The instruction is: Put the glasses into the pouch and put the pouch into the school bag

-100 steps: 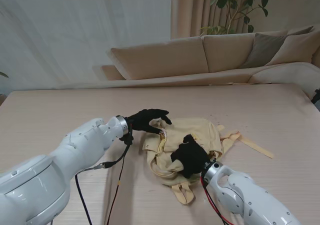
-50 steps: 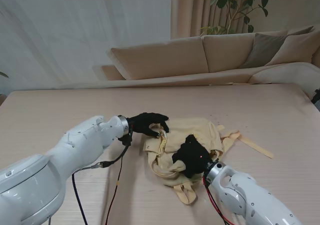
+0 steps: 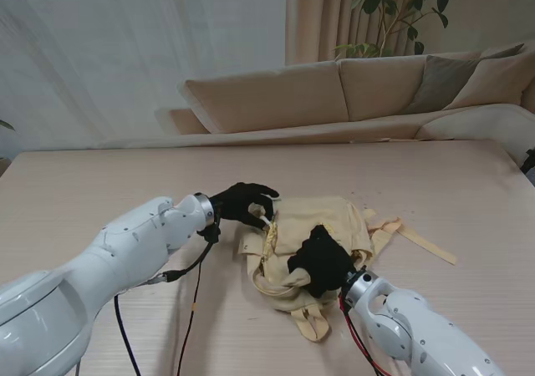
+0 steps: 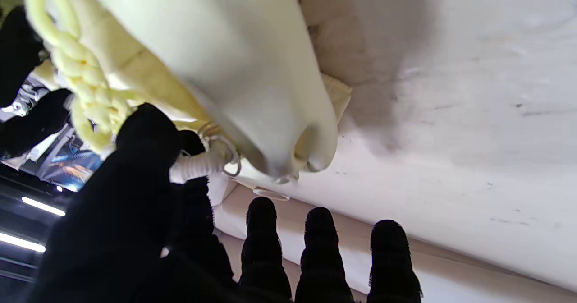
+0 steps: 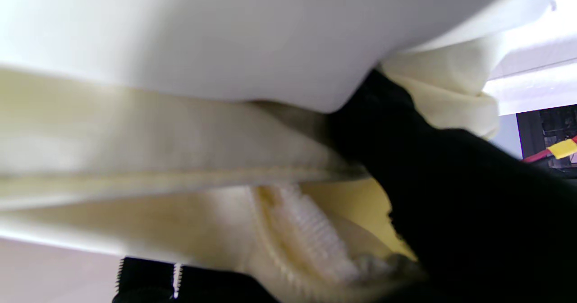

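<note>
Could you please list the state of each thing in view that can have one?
school bag: lying flat on the table, zipper partly open along its left edge.
zipper pull: pinched in the left hand.
left hand: partly open, pinching the zipper pull.
right hand: shut on the school bag's fabric.
glasses and pouch: not visible.

- The glasses and the pouch can't be made out in any view.
- The right hand (image 3: 318, 261) lies on the school bag (image 3: 322, 226), covering the fabric under its palm; whether its fingers grip cloth is unclear.
- The right wrist view shows folds of pale cloth with the black glove among them.
- The left hand (image 3: 242, 204) hides the bag's zipper end beneath its fingertips.
- Both arms are cut off by the stand view's near edge.
</note>
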